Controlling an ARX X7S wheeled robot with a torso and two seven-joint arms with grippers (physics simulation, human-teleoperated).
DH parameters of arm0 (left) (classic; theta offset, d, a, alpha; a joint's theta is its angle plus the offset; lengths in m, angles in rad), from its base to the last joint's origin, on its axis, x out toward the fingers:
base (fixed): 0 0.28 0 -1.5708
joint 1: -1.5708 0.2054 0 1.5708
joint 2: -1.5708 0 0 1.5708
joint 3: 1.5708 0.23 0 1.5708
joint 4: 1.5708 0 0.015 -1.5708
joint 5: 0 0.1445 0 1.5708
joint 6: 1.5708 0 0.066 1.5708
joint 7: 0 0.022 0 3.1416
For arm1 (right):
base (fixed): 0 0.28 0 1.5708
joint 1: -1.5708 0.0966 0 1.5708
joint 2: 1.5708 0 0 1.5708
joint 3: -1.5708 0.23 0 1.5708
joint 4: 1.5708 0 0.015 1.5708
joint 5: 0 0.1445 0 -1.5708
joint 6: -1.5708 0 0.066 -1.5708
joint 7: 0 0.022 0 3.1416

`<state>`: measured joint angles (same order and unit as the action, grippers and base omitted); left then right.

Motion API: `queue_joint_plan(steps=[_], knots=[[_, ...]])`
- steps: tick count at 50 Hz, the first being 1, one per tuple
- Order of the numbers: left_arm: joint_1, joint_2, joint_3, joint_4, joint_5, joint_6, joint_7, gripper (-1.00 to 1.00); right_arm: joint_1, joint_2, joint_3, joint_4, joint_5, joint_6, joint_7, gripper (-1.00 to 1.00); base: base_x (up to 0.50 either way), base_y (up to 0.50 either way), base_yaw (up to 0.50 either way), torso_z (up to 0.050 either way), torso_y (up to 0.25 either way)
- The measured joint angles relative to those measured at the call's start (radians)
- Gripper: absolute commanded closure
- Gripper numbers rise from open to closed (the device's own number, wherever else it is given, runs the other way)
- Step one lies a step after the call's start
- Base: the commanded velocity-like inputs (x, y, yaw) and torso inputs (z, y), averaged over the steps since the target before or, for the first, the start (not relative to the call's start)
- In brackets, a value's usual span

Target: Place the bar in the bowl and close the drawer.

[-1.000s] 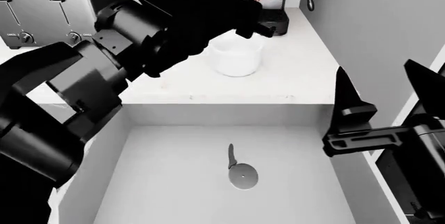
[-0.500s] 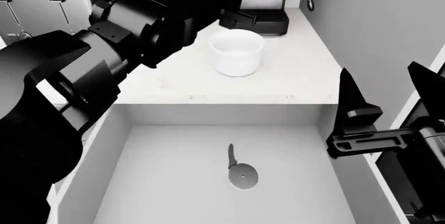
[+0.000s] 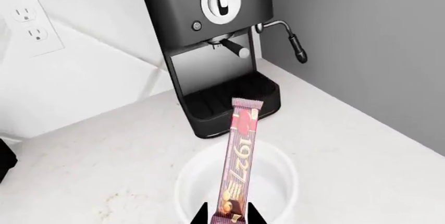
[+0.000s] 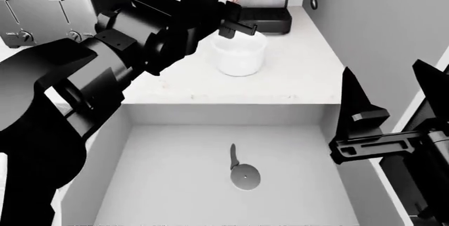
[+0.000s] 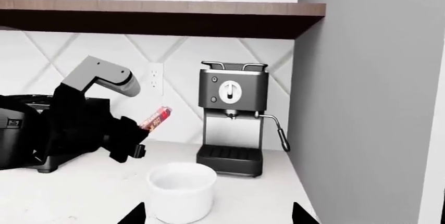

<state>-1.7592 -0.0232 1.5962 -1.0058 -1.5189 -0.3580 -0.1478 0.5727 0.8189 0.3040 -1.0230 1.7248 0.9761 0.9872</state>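
Left fingers (image 3: 227,220) clamped on the bar (image 3: 238,156) — shifted a little since a moment ago, bar now poised over the bowl (image 5: 181,190), which sits on the counter (image 4: 295,73) near the espresso machine (image 5: 233,122); release looks next

Right fingers (image 4: 389,110) spread, idle — drawer (image 4: 175,184) still open, pizza cutter (image 4: 242,172) inside
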Motion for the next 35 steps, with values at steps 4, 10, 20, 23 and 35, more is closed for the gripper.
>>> queue_joint_plan(steps=[4, 10, 20, 23, 35], knots=[[-0.001, 0.000, -0.001, -0.001, 0.007, -0.003, -0.001, 1.00, 0.000, -0.003, 0.000, 0.000, 0.001, 0.000, 0.000, -1.00, 0.00, 0.00, 0.00, 0.012, -0.250], [0.000, 0.000, 0.001, 0.000, 0.014, -0.008, 0.000, 1.00, -0.004, -0.007, 0.003, -0.002, 0.001, 0.000, -0.002, -1.00, 0.00, 0.00, 0.00, 0.010, -0.178], [-0.016, 0.000, 0.001, 0.006, 0.020, -0.011, 0.011, 1.00, -0.016, -0.015, 0.013, -0.005, -0.004, 0.002, -0.010, -1.00, 0.00, 0.00, 0.00, 0.000, 0.000], [-0.028, 0.000, 0.001, 0.007, 0.020, -0.011, 0.014, 1.00, -0.018, -0.016, 0.017, -0.007, -0.002, 0.002, -0.011, -1.00, 0.00, 0.00, 0.00, 0.000, 0.000], [-0.080, 0.000, -0.001, 0.011, 0.025, -0.015, 0.018, 1.00, -0.022, -0.019, 0.035, -0.015, 0.015, 0.007, -0.005, -1.00, 0.00, 0.00, 0.00, 0.000, 0.000]])
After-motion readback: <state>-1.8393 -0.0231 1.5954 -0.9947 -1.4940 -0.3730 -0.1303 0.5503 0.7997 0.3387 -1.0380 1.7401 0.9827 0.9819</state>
